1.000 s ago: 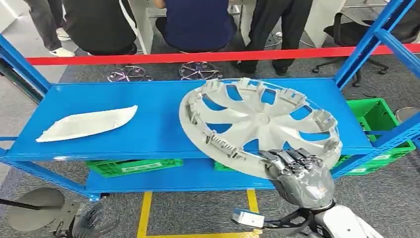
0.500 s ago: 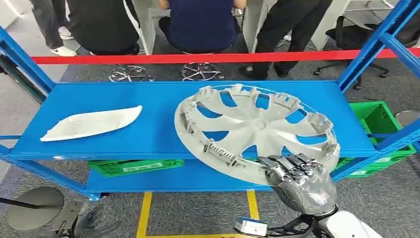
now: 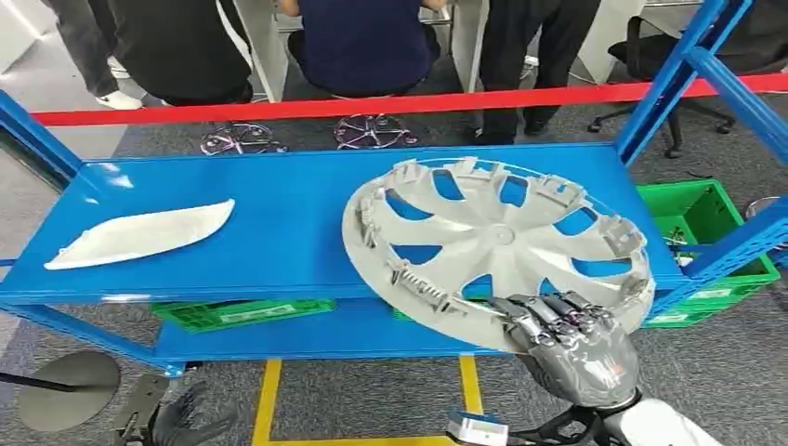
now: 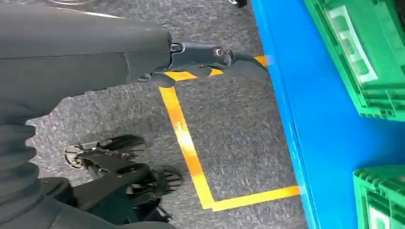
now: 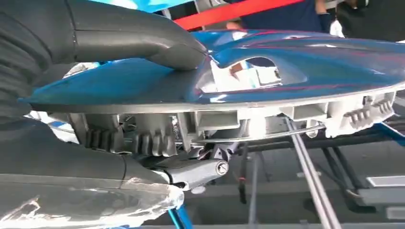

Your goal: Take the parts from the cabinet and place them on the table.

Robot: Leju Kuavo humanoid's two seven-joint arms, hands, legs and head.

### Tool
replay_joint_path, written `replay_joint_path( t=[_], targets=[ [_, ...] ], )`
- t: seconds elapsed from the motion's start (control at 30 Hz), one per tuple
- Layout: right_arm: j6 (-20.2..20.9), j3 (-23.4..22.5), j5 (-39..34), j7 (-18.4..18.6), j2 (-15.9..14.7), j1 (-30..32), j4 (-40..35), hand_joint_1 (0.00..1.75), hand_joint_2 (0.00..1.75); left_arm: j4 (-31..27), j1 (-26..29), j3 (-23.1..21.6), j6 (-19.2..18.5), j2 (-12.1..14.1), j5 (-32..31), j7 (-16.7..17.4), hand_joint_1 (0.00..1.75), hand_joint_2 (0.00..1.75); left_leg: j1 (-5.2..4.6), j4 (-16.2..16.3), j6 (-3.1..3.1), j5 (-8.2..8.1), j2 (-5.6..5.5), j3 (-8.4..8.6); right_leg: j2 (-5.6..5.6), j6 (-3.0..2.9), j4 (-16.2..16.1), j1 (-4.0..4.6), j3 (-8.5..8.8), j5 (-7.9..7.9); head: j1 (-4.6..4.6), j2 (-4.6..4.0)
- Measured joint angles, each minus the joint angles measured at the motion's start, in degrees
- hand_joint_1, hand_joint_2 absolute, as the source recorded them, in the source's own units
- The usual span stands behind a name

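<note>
Right hand holding a hubcap at the shelf's front edge

The grey hubcap (image 3: pixel 497 246) tilts over the front right part of the blue shelf (image 3: pixel 279 232), its near rim pinched by the right hand (image 3: pixel 567 339), thumb under and fingers on top. A white curved trim panel (image 3: pixel 139 232) lies near the shelf's left end. The left hand (image 3: pixel 186 423) hangs low, fingers loosely spread, holding nothing.

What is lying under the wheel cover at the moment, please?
Under the wheel cover, blue shelf shows through its openings, and the right hand grips its near rim. Whatever lies beneath the solid spokes is hidden.
</note>
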Motion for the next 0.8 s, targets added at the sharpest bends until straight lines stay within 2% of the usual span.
replay_joint_path(
  t=[0.03, 0.07, 0.1, 0.17, 0.2, 0.23, 0.27, 0.3, 0.37, 0.4, 0.43, 0.47, 0.5, 0.53, 0.57, 0.6, 0.63, 0.67, 0.7, 0.73, 0.77, 0.8],
  targets=[
    [0.0, -0.2, 0.3, -0.1, 0.0, 0.5, -0.5, 1.75, 1.75, 0.6, -0.6, -0.2, 0.0, 0.0, -0.1, -0.3, 0.0, 1.75, -0.2, -4.6, 0.47, 2.05, -0.02, 2.41, 0.03, 0.16, 0.0, 0.04, -0.02, 0.17, 0.02, 0.0],
    [0.0, -0.5, 0.6, -0.1, 0.0, 1.0, -1.0, 1.75, 1.75, 1.2, -1.2, -0.5, 0.0, 0.0, -0.4, -0.7, 0.0, 1.75, -0.47, -8.4, 0.91, 2.64, -0.19, 4.6, 0.03, 0.4, 0.0, 0.08, -0.14, 0.35, 0.02, 0.0],
    [0.0, -0.9, 1.1, 0.0, 0.0, 1.6, -1.5, 1.75, 1.75, 1.8, -1.8, -0.7, 0.1, -0.1, -0.6, -1.0, 0.0, 1.75, -0.43, -9.6, 0.86, 2.68, -0.32, 5.08, 0.29, 0.78, 0.0, 0.29, -0.52, 0.65, 0.04, 0.0],
    [-0.1, -2.0, 2.5, 1.1, 0.0, 3.4, -2.8, 1.75, 1.75, 3.5, -3.1, -1.3, 0.3, -0.3, -1.9, -2.0, 0.0, 1.75, -0.73, -9.8, 0.78, 2.82, -0.16, 4.41, 0.29, 1.55, -0.2, 0.15, -0.81, 1.46, 0.04, 0.0],
    [-0.1, -2.7, 3.2, 1.9, 0.0, 4.5, -3.8, 1.75, 1.75, 4.7, -3.7, -1.7, 0.5, -0.5, -2.4, -2.7, 0.0, 1.75, -0.84, -9.9, 0.97, 3.19, -0.09, 4.27, 0.32, 1.92, -0.4, 0.1, -0.83, 1.82, 0.13, 0.0],
    [-0.2, -3.1, 3.5, 2.3, -0.1, 5.4, -4.5, 1.75, 1.75, 5.9, -4.4, -2.2, 0.6, -0.9, -2.7, -3.3, 0.0, 1.75, -0.42, -10.5, 1.36, 3.87, 0.27, 3.99, 0.35, 2.18, -0.2, 0.01, -1.06, 1.73, 0.02, 0.0],
    [-0.3, -3.5, 3.8, 2.8, -0.3, 6.2, -5.2, 1.75, 1.75, 6.8, -5.3, -2.4, 0.6, -1.0, -2.9, -4.0, 0.0, 1.75, -0.4, -10.5, 1.62, 4.27, 0.64, 3.6, 0.13, 2.48, 0.9, -0.05, -2.04, -0.27, 0.22, 0.0],
    [-0.3, -4.0, 4.2, 3.2, -0.5, 6.7, -6.0, 1.75, 1.75, 8.6, -6.1, -2.5, 0.8, -1.2, -3.1, -4.8, 0.0, 1.75, -0.38, -10.5, 2.06, 4.63, 0.89, 3.14, -0.02, 2.89, 4.2, -0.04, -2.93, -3.64, 0.39, 0.0],
    [-0.3, -4.5, 4.8, 3.9, -0.5, 7.2, -6.8, 1.75, 1.75, 10.5, -7.0, -3.2, 1.1, -1.5, -3.6, -5.8, 0.0, 1.75, -0.46, -10.4, 2.26, 5.41, 1.66, 2.09, -0.06, 3.33, 13.1, -0.04, -5.57, -8.83, 0.41, 0.0],
    [-0.3, -4.9, 4.9, 4.0, -0.5, 7.7, -7.2, 1.75, 1.75, 11.5, -7.5, -3.5, 1.2, -1.6, -3.7, -6.1, 0.0, 1.75, -0.53, -10.4, 2.33, 5.75, 2.05, 1.56, -0.07, 3.49, 16.1, -0.04, -6.11, -9.77, 0.46, 0.0],
    [-0.3, -5.2, 4.9, 4.0, -0.5, 8.2, -7.4, 1.75, 1.75, 12.4, -8.0, -3.7, 1.2, -1.8, -3.8, -6.3, 0.0, 1.75, -0.57, -10.4, 2.32, 6.15, 2.43, 1.1, -0.07, 3.54, 16.6, -0.03, -5.45, -9.17, 0.41, 0.0],
    [-0.3, -5.5, 4.9, 4.1, -0.6, 8.5, -7.6, 1.75, 1.75, 13.2, -8.3, -3.9, 1.3, -2.0, -3.8, -6.5, 0.0, 1.75, -0.59, -10.4, 2.25, 6.52, 2.8, 0.66, -0.13, 3.53, 14.7, -0.02, -3.54, -7.4, 0.46, 0.0],
    [-0.3, -5.6, 4.9, 4.2, -0.7, 8.7, -7.8, 1.75, 1.75, 13.7, -8.6, -4.1, 1.3, -2.1, -3.8, -6.6, 0.0, 1.75, -0.59, -10.4, 2.12, 6.82, 3.26, 0.3, -0.41, 3.47, 10.6, -0.02, -0.48, -5.35, 0.44, 0.0],
    [-0.3, -5.7, 4.9, 4.2, -0.7, 8.8, -8.0, 1.75, 1.75, 14.2, -8.8, -4.3, 1.4, -2.3, -4.0, -6.6, 0.0, 1.75, -0.59, -10.4, 1.96, 7.09, 3.66, 0.05, -1.32, 3.37, 4.9, -0.01, 3.42, -3.77, 0.46, 0.0],
    [-0.3, -5.7, 4.9, 4.2, -0.8, 8.8, -8.2, 1.75, 1.75, 14.6, -9.0, -4.4, 1.4, -2.3, -4.0, -6.7, 0.0, 1.75, -0.71, -10.3, 1.67, 7.35, 4.06, -0.01, -3.56, 3.35, -0.3, 0.09, 6.51, -4.84, 0.44, 0.0],
    [-0.3, -5.8, 4.9, 4.2, -0.8, 8.7, -8.4, 1.75, 1.75, 14.8, -9.1, -4.5, 1.5, -2.3, -4.0, -6.8, 0.0, 1.75, -1.0, -10.2, 1.43, 7.55, 4.44, -0.24, -4.15, 3.04, -2.6, 0.74, 8.19, -5.29, 0.46, 0.0],
    [-0.3, -5.9, 4.9, 4.2, -0.8, 8.9, -8.6, 1.75, 1.75, 15.2, -9.3, -4.7, 1.5, -2.3, -4.1, -6.8, 0.0, 1.75, -1.06, -10.2, 1.2, 8.01, 4.92, -0.17, -3.67, 2.38, -2.1, 0.68, 7.63, -4.76, 0.24, 0.0],
    [-0.4, -6.0, 4.9, 4.1, -0.8, 9.0, -8.7, 1.75, 1.75, 15.6, -9.6, -4.7, 1.5, -2.3, -4.2, -6.9, 0.0, 1.75, -0.97, -10.2, 1.05, 8.3, 5.29, -0.21, -3.03, 2.2, -2.2, 0.73, 6.98, -4.72, 0.48, 0.0],
    [-0.4, -6.3, 4.9, 3.8, -0.8, 9.2, -8.8, 1.75, 1.75, 15.8, -9.7, -4.8, 1.5, -2.5, -4.2, -7.0, 0.0, 1.75, -0.9, -10.3, 0.77, 8.57, 5.83, -0.2, -2.58, 1.74, -2.1, 0.8, 6.36, -4.52, 0.35, 0.0],
    [-0.4, -6.5, 5.0, 3.6, -0.8, 9.5, -9.0, 1.75, 1.75, 16.2, -9.9, -4.9, 1.6, -2.5, -4.3, -7.1, 0.0, 1.75, -0.93, -10.2, 0.41, 8.48, 5.75, -0.4, -2.13, 0.85, -2.5, 0.46, 6.05, -3.88, 0.39, 0.0],
    [-0.5, -6.8, 4.9, 3.4, -0.8, 9.6, -9.2, 1.75, 1.75, 16.6, -10.1, -4.9, 1.6, -2.5, -4.4, -7.2, 0.0, 1.75, -0.81, -9.5, -0.28, 6.65, 3.65, -0.83, -1.79, 0.46, -2.5, 0.25, 6.0, -3.28, 0.33, 0.0],
    [-0.5, -6.9, 4.9, 3.2, -0.8, 9.6, -9.3, 1.75, 1.75, 17.0, -10.3, -5.0, 1.6, -2.6, -4.5, -7.5, 0.0, 1.75, -0.75, -6.9, -0.58, 3.3, 2.04, -1.68, -1.35, 0.02, -2.5, 0.11, 5.2, -2.59, 0.24, 0.0]
  ],
)
